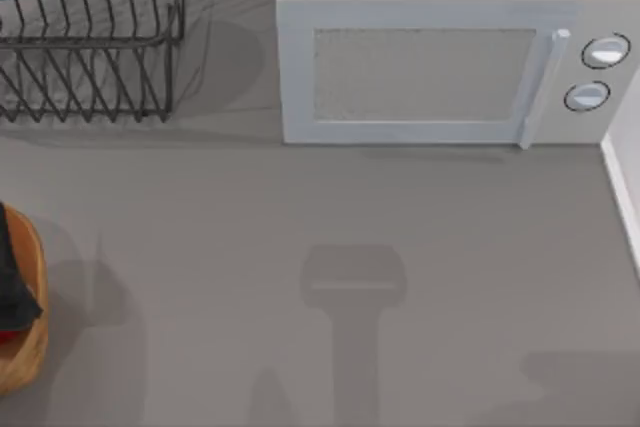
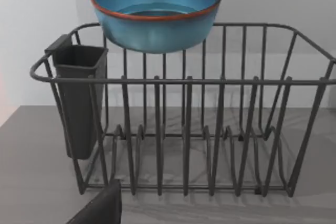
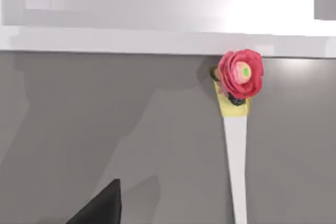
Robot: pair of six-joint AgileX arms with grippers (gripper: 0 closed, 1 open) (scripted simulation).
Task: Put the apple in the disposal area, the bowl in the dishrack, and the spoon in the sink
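The spoon (image 3: 235, 171) lies flat on the bench, its rose-topped end just beside the sink (image 1: 618, 187) rim. It looks light, stiff, thin and slick, so I would pinch across the narrow handle. The bowl (image 2: 155, 19) sits above the rack (image 2: 210, 81). For the left gripper (image 2: 100, 208) and right gripper (image 3: 100, 205), wide or closed I cannot tell.

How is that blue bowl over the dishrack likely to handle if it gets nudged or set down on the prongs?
The bowl looks glazed and glossy, so probably slippery and hard, likely chipping if dropped. Its round, wide body sits level above the dishrack; on the slanted wire prongs it would probably tilt or slide rather than rest flat.
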